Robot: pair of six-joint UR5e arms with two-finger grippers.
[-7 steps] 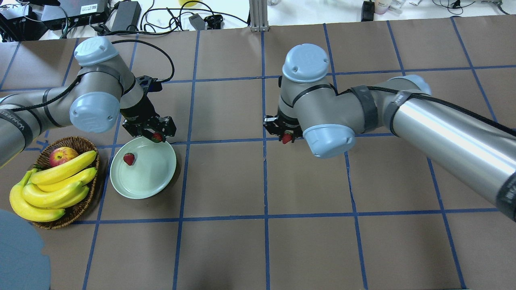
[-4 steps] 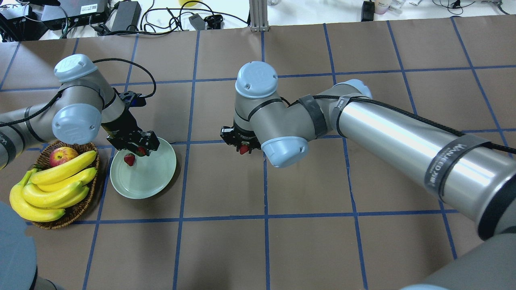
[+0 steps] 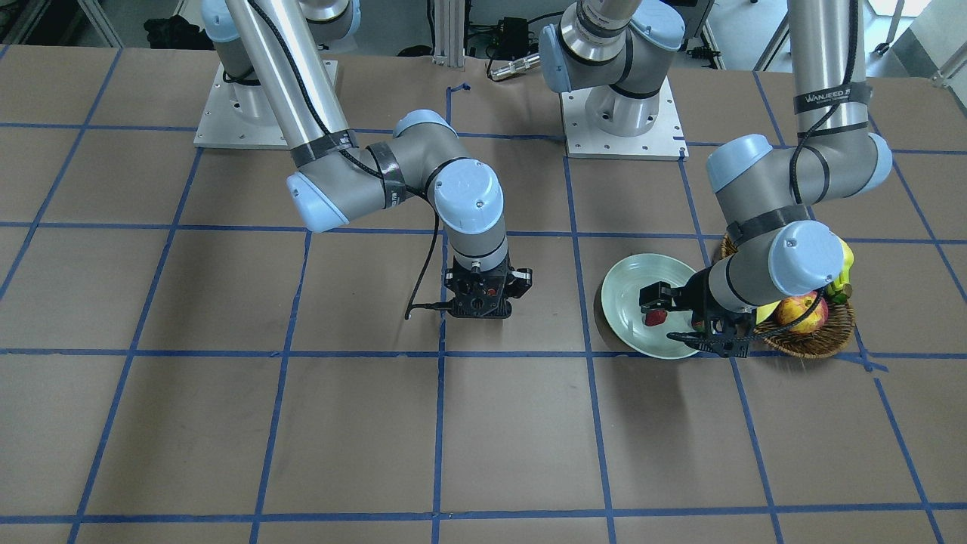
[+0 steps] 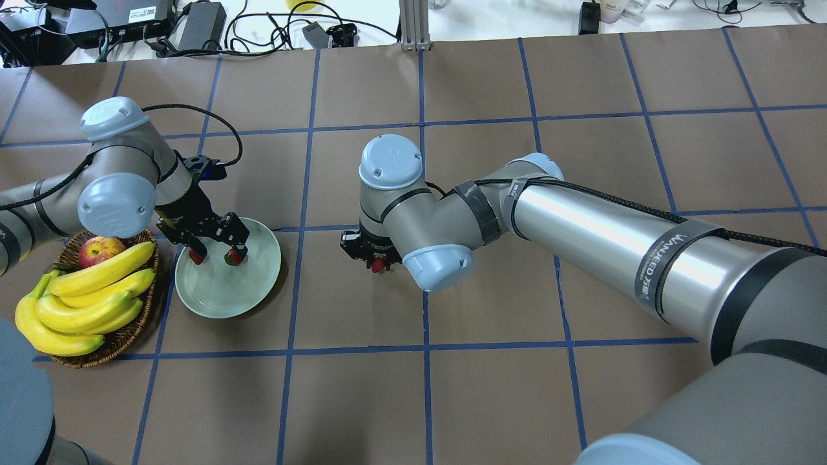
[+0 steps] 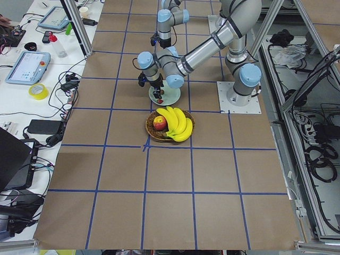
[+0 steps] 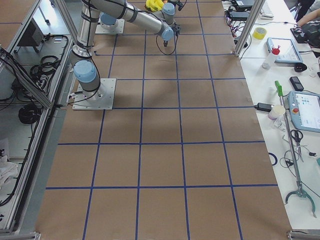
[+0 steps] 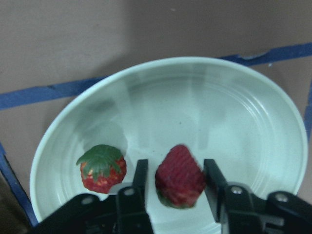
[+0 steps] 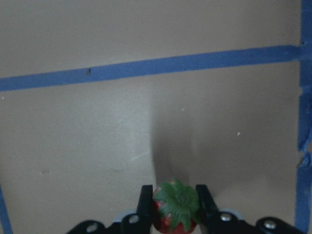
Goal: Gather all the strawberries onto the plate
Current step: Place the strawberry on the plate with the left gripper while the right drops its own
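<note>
The mint-green plate (image 4: 255, 284) lies left of centre, next to the basket; it also shows in the front view (image 3: 625, 281) and the left wrist view (image 7: 243, 117). My left gripper (image 4: 231, 253) hangs low over the plate's far part, with its jaws slightly apart around one strawberry (image 7: 179, 176) that rests on the plate. A narrow gap shows beside one finger. A second strawberry (image 7: 101, 168) lies on the plate just outside the fingers (image 4: 198, 257). My right gripper (image 4: 378, 263) is shut on the third strawberry (image 8: 176, 209) and holds it above the bare table, right of the plate.
A brown wicker basket (image 4: 126, 339) with bananas (image 4: 84, 303) and a red-yellow apple (image 4: 100, 248) stands right beside the plate, under my left arm's elbow. The right arm's long link stretches across the table's middle. Cables and boxes lie beyond the far edge.
My left gripper moved over the plate, came down and parted its jaws around its strawberry. My right arm swung left toward the plate, still carrying its strawberry.
</note>
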